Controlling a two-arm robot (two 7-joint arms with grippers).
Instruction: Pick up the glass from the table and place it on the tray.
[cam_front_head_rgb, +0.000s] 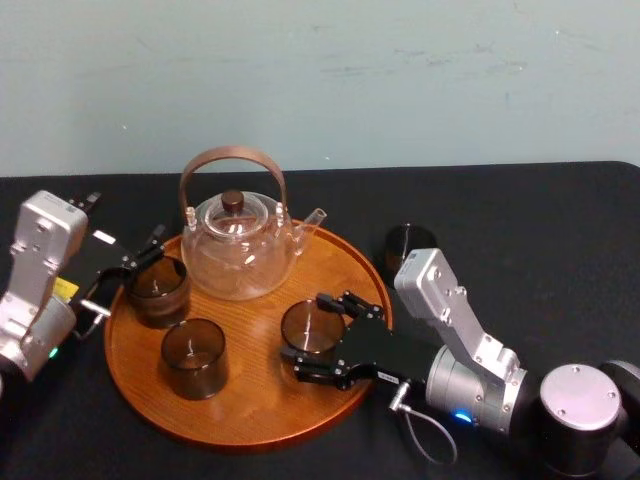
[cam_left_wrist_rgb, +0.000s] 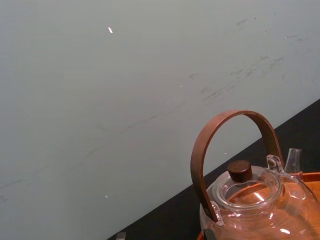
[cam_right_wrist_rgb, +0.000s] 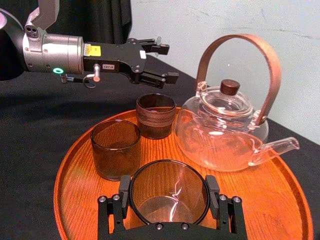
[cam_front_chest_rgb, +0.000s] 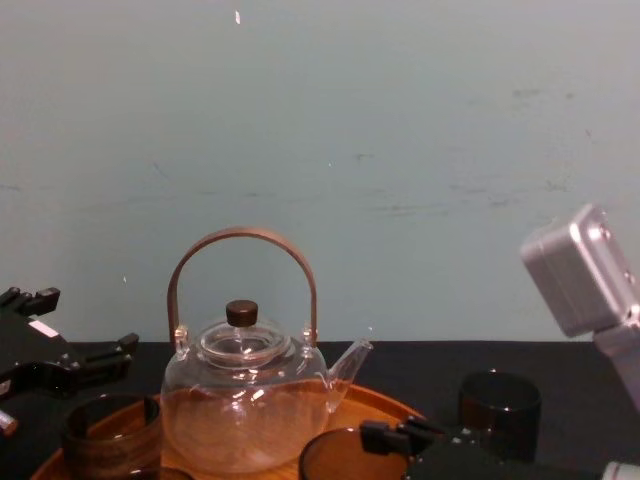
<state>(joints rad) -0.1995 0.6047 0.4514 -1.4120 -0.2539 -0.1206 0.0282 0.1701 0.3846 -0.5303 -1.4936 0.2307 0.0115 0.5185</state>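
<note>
My right gripper (cam_front_head_rgb: 312, 335) is clamped on the glass (cam_right_wrist_rgb: 169, 195), a pad on each side. The glass is inside the tray (cam_front_head_rgb: 250, 420), right half; can't tell if it's touching the wood. My left gripper (cam_right_wrist_rgb: 166, 62) hangs at the tray's left rim, jaws apart, empty. Another dark glass (cam_front_head_rgb: 410, 245) stands on the table (cam_front_head_rgb: 520, 220), just right of the tray.

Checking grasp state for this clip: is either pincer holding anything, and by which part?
The right pincer grips the glass by its side walls, on the tray. The left pincer is open and holds nothing.
</note>
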